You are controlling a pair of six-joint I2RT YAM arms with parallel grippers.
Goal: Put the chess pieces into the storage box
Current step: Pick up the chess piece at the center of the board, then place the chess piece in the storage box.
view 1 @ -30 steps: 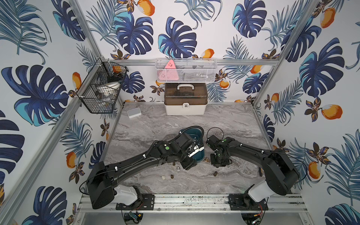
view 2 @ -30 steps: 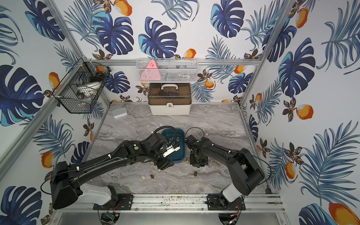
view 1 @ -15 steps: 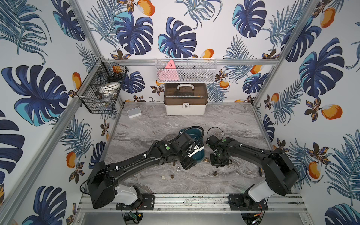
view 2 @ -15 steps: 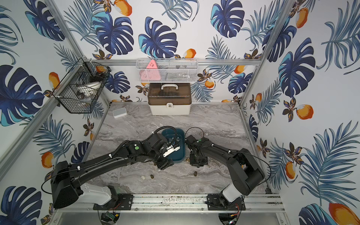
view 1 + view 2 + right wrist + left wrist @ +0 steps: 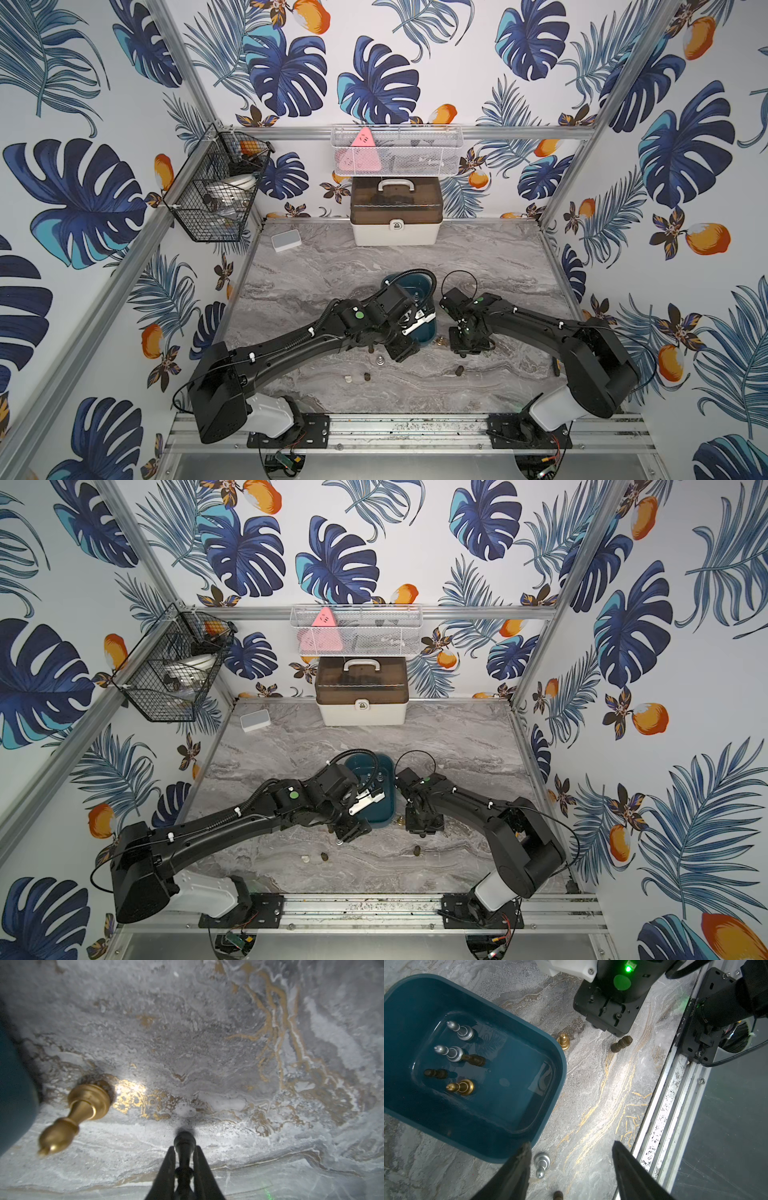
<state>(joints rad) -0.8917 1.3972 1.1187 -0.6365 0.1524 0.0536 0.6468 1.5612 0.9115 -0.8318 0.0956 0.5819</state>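
The teal storage box (image 5: 409, 286) (image 5: 376, 766) (image 5: 519, 1076) sits mid-table and holds several chess pieces, silver (image 5: 462, 1030), brown (image 5: 475, 1060) and gold (image 5: 462, 1087). My left gripper (image 5: 571, 1144) (image 5: 401, 349) hangs open just past the box's near corner, with a silver piece (image 5: 542, 1164) (image 5: 379, 360) on the marble beside one finger. My right gripper (image 5: 185, 1148) (image 5: 467, 345) is shut on a dark chess piece (image 5: 184, 1140) whose base is at the table. A gold piece (image 5: 83, 1105) (image 5: 563, 1042) stands by the box. More pieces are loose: brown (image 5: 622, 1044) (image 5: 459, 370), whitish (image 5: 348, 378), brown (image 5: 367, 377).
A white case with a brown lid (image 5: 395, 220) stands at the back wall, with a small white-grey box (image 5: 286, 240) to its left. A black wire basket (image 5: 216, 195) and a white mesh shelf (image 5: 395, 151) hang on the walls. The aluminium rail (image 5: 664, 1126) edges the table's front.
The right jaws have drawn in a little on the dark piece. Neither arm has visibly moved.
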